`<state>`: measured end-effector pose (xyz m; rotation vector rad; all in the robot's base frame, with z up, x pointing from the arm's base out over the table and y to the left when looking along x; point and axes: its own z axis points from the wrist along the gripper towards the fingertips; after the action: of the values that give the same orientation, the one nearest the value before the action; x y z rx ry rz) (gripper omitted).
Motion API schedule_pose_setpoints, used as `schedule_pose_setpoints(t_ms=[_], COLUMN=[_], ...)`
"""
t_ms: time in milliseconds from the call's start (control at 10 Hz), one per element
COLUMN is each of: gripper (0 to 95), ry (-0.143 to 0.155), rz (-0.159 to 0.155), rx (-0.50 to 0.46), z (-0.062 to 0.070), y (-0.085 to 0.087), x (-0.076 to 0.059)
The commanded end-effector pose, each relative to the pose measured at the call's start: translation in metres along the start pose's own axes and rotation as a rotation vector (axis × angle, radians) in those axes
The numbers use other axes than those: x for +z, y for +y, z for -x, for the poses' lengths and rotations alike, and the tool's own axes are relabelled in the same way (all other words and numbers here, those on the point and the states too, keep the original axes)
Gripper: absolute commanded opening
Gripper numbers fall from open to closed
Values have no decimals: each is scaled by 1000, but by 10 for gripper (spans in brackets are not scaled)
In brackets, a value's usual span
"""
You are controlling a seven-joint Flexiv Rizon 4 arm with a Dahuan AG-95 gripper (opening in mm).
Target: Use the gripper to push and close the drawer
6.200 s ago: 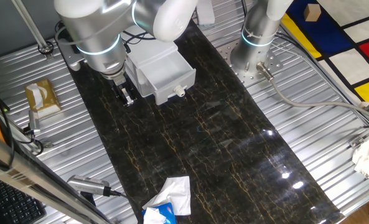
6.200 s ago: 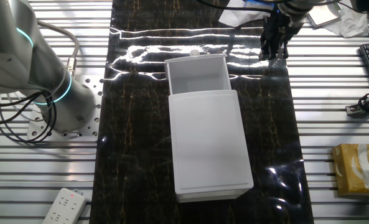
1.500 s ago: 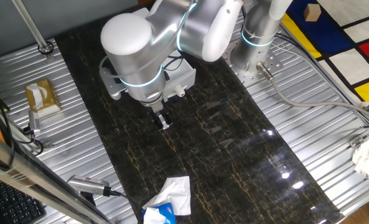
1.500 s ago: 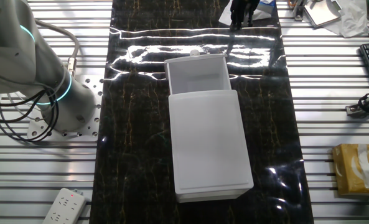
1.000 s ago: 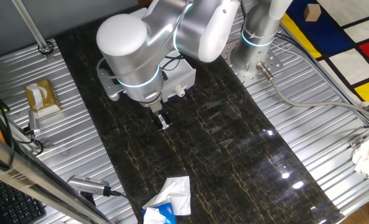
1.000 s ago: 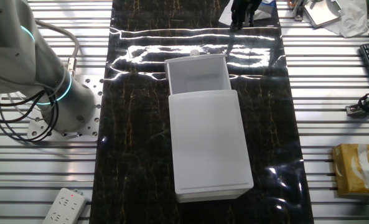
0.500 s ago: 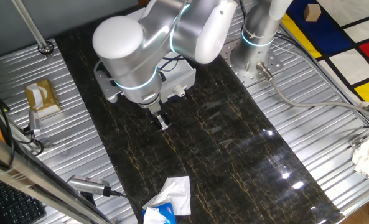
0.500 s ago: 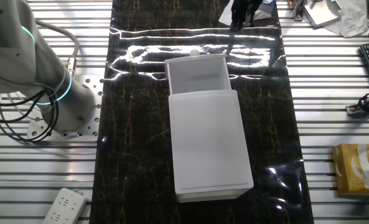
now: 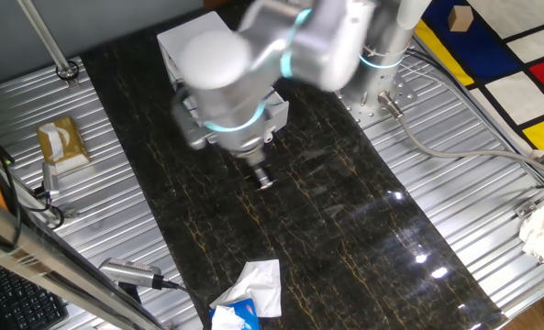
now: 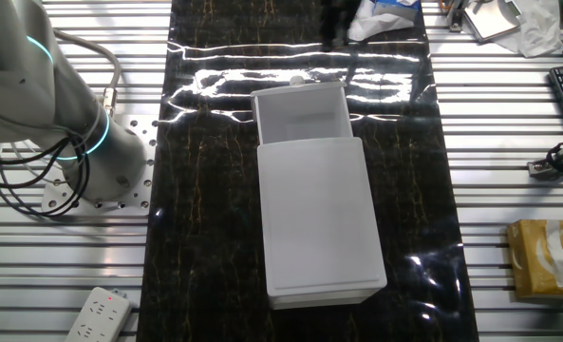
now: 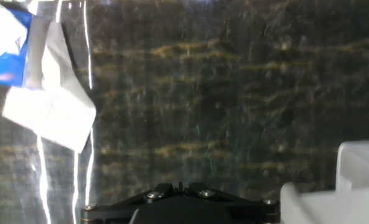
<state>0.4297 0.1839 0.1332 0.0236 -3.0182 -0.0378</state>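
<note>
Still open: drawer awaits push

Drawer (image 10: pixel 300 112) sticks out of white cabinet (image 10: pixel 319 223) mid-counter (image 10: pixel 205 190). Gripper (image 9: pixel 264 177) blurred just before its front, off the knob (image 10: pixel 297 82); jaws' opening unreadable, holding nothing. Light, stiff plastic, likely slides easily; press flat front panel.

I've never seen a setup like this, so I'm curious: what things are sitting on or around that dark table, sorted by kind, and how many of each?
Robot arms: 1
White cabinet with open drawer: 1
Tissue boxes: 1
Crumpled tissue piles: 1
Power strips: 1
Total: 5
</note>
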Motion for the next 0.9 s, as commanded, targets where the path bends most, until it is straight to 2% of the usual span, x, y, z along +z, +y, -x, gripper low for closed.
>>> schedule_pose_setpoints(t_ms=[100, 500, 900], gripper=[0, 0, 0], ry=[-14, -14, -21], rz=[-4, -4, -1], rx=[-8, -47, -70], z=[-12, -13, -13], y=[-6, -27, -39], x=[11, 8, 9])
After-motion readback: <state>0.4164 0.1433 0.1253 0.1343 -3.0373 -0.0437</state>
